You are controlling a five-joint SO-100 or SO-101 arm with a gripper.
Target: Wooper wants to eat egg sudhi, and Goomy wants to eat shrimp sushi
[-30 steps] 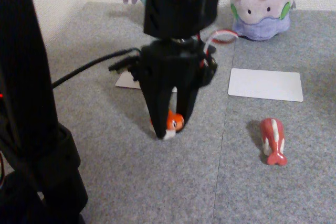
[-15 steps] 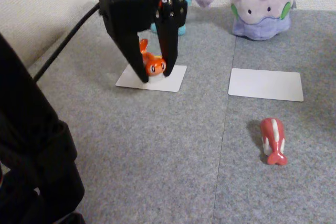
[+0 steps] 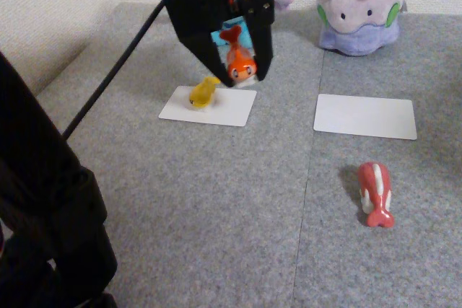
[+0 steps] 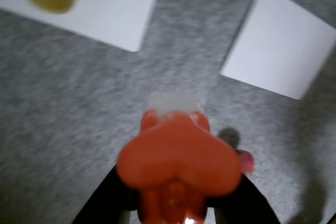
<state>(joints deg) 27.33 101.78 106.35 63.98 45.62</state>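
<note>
The shrimp sushi and egg sudhi look like glossy, smooth plastic, as does the red-and-white striped toy. Goomy is soft, matt plush. The tabletop is covered in rough grey carpet-like cloth, the white cards are smooth and matt, and the jaws are matt black plastic.

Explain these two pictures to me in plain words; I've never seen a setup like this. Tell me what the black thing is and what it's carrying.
The black thing is a small robot arm ending in a two-finger gripper. It is shut on the shrimp sushi, an orange toy held above the grey mat. The fixed view stands beside the table; the wrist view rides on the arm and looks down past the toy. The egg sudhi lies on the left white card in the fixed view; the right card is bare. A red-and-white toy lies nearer. Goomy sits behind.
</note>
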